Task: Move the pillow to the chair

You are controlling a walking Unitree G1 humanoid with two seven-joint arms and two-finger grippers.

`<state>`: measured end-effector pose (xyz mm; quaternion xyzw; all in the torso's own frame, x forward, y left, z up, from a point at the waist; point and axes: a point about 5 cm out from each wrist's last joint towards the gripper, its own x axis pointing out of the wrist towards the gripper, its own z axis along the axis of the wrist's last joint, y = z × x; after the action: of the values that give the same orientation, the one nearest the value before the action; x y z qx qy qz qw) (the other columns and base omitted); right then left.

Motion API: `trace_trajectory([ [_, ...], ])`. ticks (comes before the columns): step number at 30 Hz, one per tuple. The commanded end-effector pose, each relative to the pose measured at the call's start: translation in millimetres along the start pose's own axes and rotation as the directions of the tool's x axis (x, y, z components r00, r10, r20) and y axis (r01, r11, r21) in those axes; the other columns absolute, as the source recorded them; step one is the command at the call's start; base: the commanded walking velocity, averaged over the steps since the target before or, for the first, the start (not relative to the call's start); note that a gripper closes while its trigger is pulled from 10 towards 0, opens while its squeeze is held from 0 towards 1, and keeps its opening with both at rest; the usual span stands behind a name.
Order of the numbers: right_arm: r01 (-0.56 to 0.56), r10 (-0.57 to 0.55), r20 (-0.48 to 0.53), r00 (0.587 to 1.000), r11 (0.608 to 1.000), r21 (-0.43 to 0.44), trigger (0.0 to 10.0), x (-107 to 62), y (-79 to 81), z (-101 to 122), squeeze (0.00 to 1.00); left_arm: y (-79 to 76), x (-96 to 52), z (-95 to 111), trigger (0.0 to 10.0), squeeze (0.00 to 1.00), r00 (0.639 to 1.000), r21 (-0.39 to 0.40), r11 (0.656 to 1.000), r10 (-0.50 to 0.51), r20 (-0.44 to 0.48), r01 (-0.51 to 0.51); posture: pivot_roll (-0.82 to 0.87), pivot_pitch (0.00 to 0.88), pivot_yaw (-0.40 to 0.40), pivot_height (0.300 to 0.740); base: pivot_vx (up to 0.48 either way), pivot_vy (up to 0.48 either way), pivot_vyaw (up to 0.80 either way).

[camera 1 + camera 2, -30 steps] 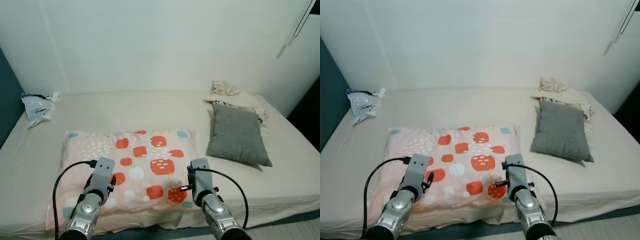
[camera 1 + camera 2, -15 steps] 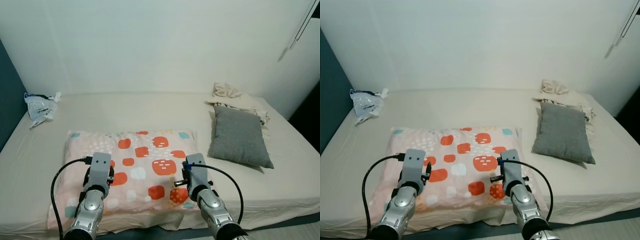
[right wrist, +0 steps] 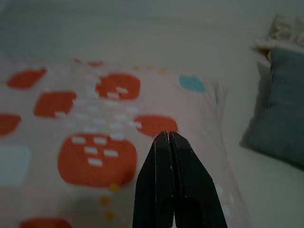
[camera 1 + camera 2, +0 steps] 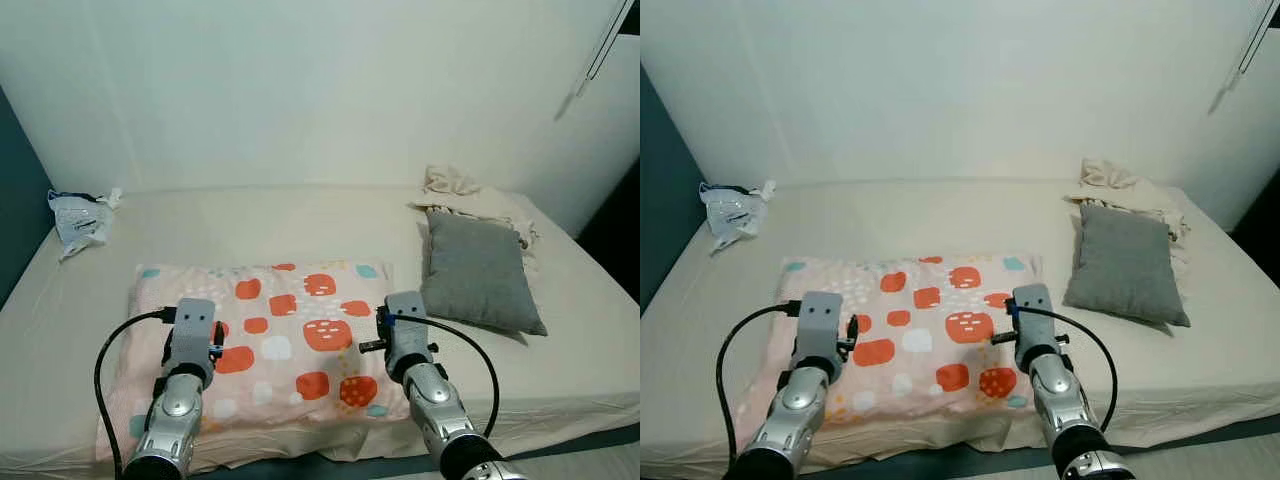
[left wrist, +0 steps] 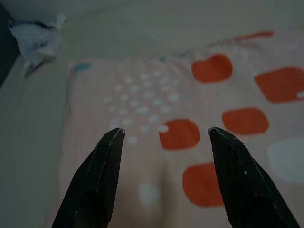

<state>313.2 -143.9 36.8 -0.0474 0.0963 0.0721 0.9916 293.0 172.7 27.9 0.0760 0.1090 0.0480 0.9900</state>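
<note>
While the soft, rectangular patterned pillow is lying flat, your left gripper is gaping wide above it. Your right gripper is pinching closed on nothing.

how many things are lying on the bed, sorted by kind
Pillows: 2 – the pink pillow with orange and pale blue patches and the plain grey pillow.
Crumpled cream cloth: 1, behind the grey pillow.
Crinkled clear plastic bag: 1, at the bed's far left corner.
Total: 4
</note>
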Motion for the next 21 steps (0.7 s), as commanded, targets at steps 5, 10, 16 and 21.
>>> trace_trajectory([
  [5, 0.012, -0.012, 0.000, 1.000, 0.999, -0.046, 10.0, 7.2, 3.5, 10, 0.00, 3.9, 13.0, 12, 10.0, 0.00, 1.000, 0.044, 0.999, 0.021, -0.004, -0.021, -0.10, 0.035, -0.019, 0.740, 0.000, 0.000, 0.00],
  [10, 0.014, -0.013, 0.017, 1.000, 0.999, -0.036, 10.0, 9.0, -6.2, 14, 0.00, 10.4, 22.6, 29, 10.0, 0.00, 0.998, -0.014, 0.999, 0.052, 0.027, -0.052, -0.08, 0.000, -0.025, 0.730, 0.000, 0.000, 0.00],
  [16, 0.041, -0.041, 0.040, 0.998, 0.999, -0.003, 10.0, 12.0, -17.5, 23, 0.00, 22.2, 26.0, 42, 10.0, 0.00, 0.994, -0.001, 0.997, 0.073, 0.078, -0.073, -0.05, 0.003, -0.037, 0.710, 0.000, 0.000, 0.00],
  [21, 0.001, -0.001, 0.048, 0.999, 1.000, -0.001, 10.0, 13.4, -19.2, 27, 0.00, 31.5, 23.2, 43, 10.0, 0.00, 0.994, -0.028, 0.997, 0.070, 0.088, -0.068, -0.04, 0.023, -0.040, 0.710, 0.000, 0.000, 0.00],
])
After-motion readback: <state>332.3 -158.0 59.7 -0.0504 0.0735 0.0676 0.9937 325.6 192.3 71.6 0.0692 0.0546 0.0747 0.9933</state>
